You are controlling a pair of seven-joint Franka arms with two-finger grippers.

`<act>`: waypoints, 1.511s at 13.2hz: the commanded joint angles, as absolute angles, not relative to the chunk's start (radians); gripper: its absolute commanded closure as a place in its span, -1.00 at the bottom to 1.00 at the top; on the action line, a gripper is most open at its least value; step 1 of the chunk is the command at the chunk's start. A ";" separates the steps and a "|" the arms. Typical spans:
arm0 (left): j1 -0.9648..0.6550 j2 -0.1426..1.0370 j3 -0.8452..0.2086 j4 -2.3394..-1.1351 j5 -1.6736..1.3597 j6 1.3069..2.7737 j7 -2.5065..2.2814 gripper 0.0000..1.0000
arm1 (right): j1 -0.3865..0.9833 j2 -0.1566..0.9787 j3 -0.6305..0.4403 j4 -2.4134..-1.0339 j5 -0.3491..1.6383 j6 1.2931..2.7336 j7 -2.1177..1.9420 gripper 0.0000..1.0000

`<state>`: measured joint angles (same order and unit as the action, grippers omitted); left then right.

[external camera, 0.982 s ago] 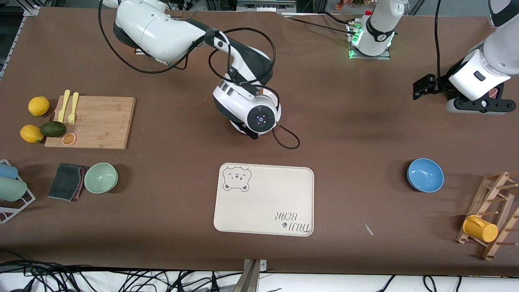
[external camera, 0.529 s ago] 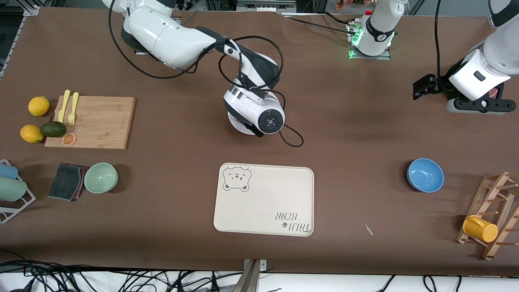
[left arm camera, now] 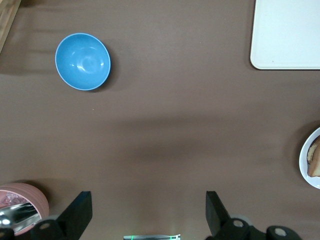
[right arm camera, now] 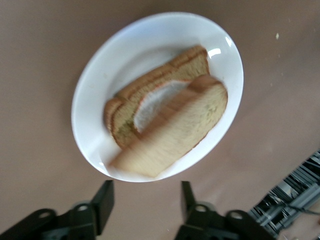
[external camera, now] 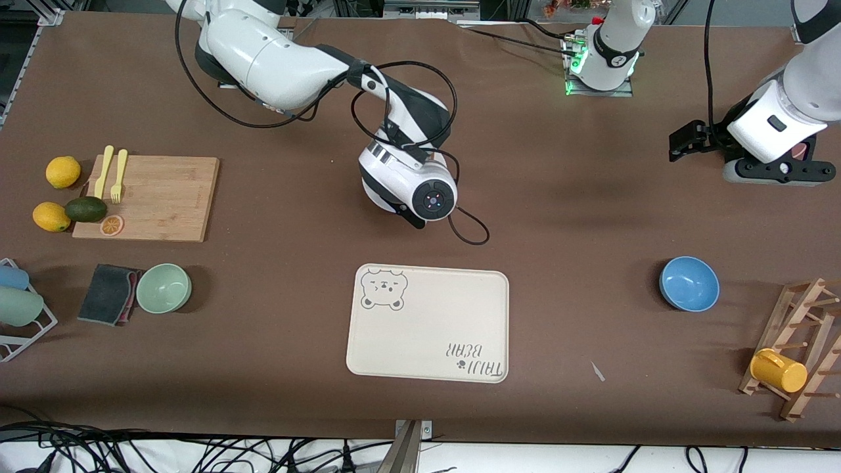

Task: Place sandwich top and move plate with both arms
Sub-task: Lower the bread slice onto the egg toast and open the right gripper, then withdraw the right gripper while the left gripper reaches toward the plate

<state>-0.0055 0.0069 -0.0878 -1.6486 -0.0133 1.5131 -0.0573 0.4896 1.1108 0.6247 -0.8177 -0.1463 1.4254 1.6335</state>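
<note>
The bread slice [right arm camera: 172,135] lies on the plate [right arm camera: 100,85] below the right gripper [right arm camera: 145,200] (jaws open, empty), while the left gripper [left arm camera: 149,212] waits open; the plate move remains.

A cream tray with a bear print [external camera: 427,323] lies on the brown surface [external camera: 578,217], in the middle and near the front camera. Toward the right arm's end sits a wooden cutting board [external camera: 150,197] carrying a yellow fork and knife [external camera: 110,174], an orange slice [external camera: 112,225] and an avocado [external camera: 85,209], with two lemons [external camera: 63,172] beside it. Nearer the camera are a green bowl [external camera: 163,288] and a dark folded cloth [external camera: 107,293] just beside it. Toward the left arm's end sit a blue bowl [external camera: 688,283] and a wooden rack [external camera: 798,348] holding a yellow mug [external camera: 778,371].
</note>
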 commanded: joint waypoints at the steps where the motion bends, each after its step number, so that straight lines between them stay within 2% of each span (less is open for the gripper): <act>1: -0.005 0.017 -0.089 -1.623 -0.017 1.494 -0.055 -1.00 | 0.531 1.002 0.493 -0.885 -0.077 1.468 1.537 -1.00; 3: -0.005 0.017 -0.089 -1.623 -0.017 1.494 -0.055 -1.00 | 0.575 0.878 0.340 -0.972 0.038 1.486 1.441 -1.00; 4: -0.005 0.017 -0.089 -1.623 -0.017 1.494 -0.055 -1.00 | 0.593 0.757 0.259 -1.082 0.079 1.506 1.361 -1.00; 6: -0.006 0.017 -0.089 -1.623 -0.020 1.494 -0.055 -1.00 | 0.607 0.509 0.177 -1.340 0.078 1.634 1.248 -1.00; 7: -0.006 0.017 -0.089 -1.623 -0.024 1.494 -0.055 -1.00 | 0.594 0.438 0.154 -1.389 0.071 1.655 1.195 -1.00; 9: -0.008 0.017 -0.089 -1.623 -0.028 1.494 -0.055 -1.00 | 0.551 0.347 0.109 -1.401 0.072 1.597 1.042 -1.00; 15: -0.031 0.018 -0.090 -1.624 -0.029 1.494 -0.058 -1.00 | 0.270 0.088 0.107 -1.560 0.071 1.612 0.737 -1.00; 20: -0.098 0.037 -0.098 -1.629 -0.098 1.430 -0.068 -1.00 | 0.016 -0.041 0.118 -1.637 0.037 1.598 0.372 -1.00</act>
<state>-0.0768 0.0136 -0.0968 -1.6474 -0.0584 1.4733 -0.0592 0.1016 0.0399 0.0922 -1.5537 0.0474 1.5791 0.4709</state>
